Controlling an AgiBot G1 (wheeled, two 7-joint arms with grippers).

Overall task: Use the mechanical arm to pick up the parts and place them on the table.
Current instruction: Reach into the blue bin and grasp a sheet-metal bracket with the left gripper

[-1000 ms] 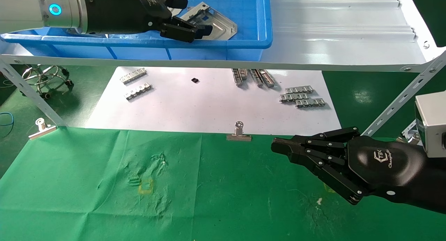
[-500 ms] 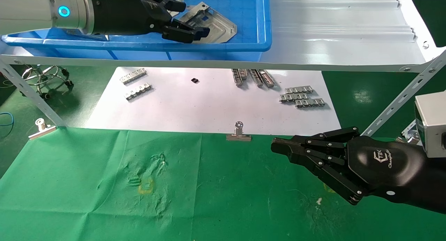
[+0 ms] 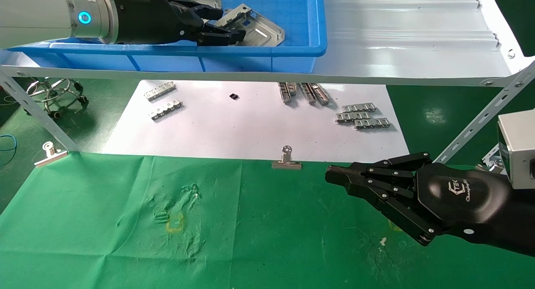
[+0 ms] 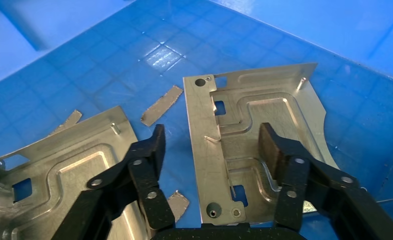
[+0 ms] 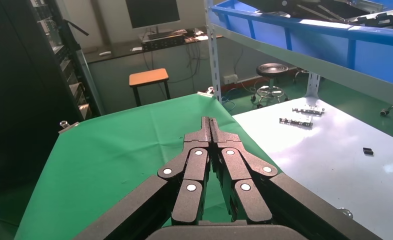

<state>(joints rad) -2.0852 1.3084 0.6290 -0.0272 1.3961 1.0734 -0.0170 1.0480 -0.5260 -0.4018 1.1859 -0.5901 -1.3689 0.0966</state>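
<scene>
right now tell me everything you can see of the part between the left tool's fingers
The part is a silvery stamped sheet-metal bracket with embossed recesses, small square cutouts, corner holes and one curved edge. It sits slightly tilted on the blue bin floor. The left tool straddles it with fingers spread; contact is unclear.

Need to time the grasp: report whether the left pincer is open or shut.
Open. The left pincer straddles a part in the blue bin; its fingers stand apart on either side, not yet clamped.
</scene>
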